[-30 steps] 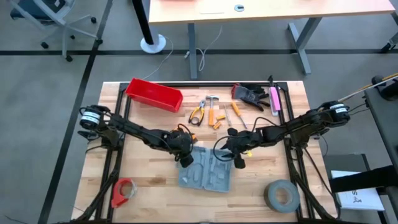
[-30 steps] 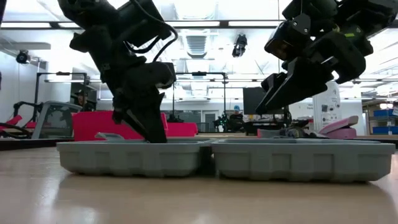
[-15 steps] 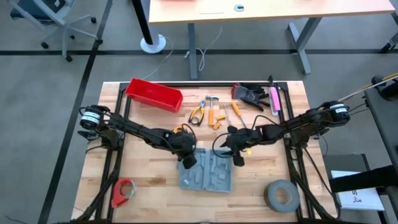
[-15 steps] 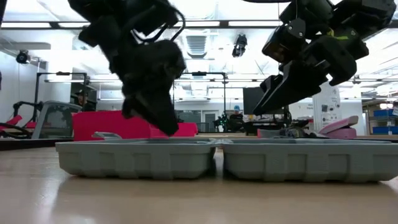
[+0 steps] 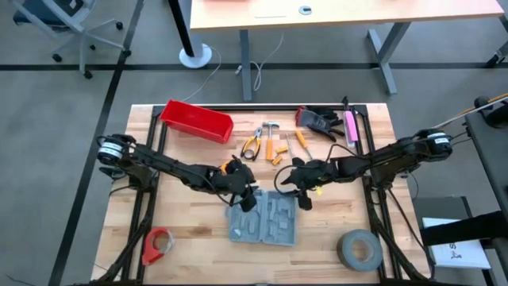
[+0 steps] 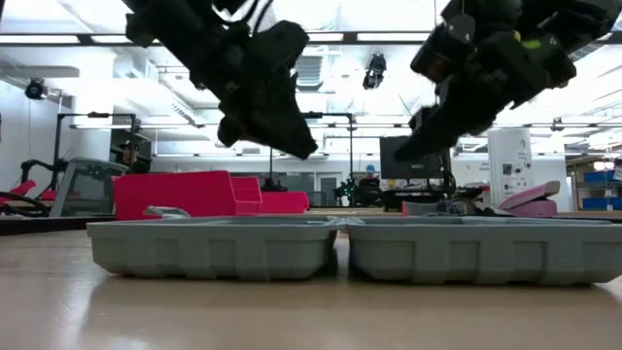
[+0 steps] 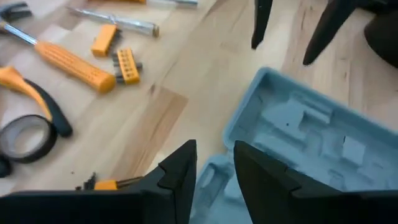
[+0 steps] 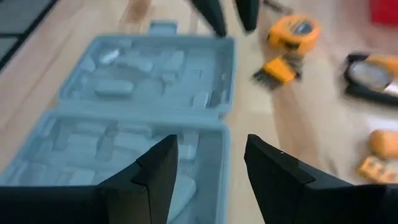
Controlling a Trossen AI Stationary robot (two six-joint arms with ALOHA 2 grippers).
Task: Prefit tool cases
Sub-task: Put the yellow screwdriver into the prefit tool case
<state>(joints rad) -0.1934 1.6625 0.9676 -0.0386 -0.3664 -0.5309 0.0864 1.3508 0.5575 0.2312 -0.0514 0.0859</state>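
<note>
The grey-blue tool case (image 5: 265, 218) lies open and flat on the table, its two halves side by side (image 6: 340, 248) and their moulded recesses (image 8: 143, 81) facing up. My left gripper (image 5: 248, 200) hovers open, with a narrow gap, over the far edge of the left half (image 7: 214, 152); the low view shows it clear above the case (image 6: 296, 146). My right gripper (image 5: 305, 199) is open and hangs above the far right corner of the case (image 6: 408, 151), touching nothing (image 8: 208, 146).
Loose tools lie beyond the case: pliers (image 5: 252, 144), hammer (image 5: 271, 129), screwdrivers (image 5: 302, 144), a yellow bit holder (image 7: 127, 65), a tape measure (image 8: 297, 30). Red bin (image 5: 197, 121) far left, gloves (image 5: 319, 121) far right, grey tape roll (image 5: 359, 248) near right, red dispenser (image 5: 157, 245) near left.
My left gripper, which stood down in the case's left half, has risen clear of it and moved a little toward the table's right. The case first slid and turned slightly to the right on the table, then stayed put. My right gripper has stayed above the case.
</note>
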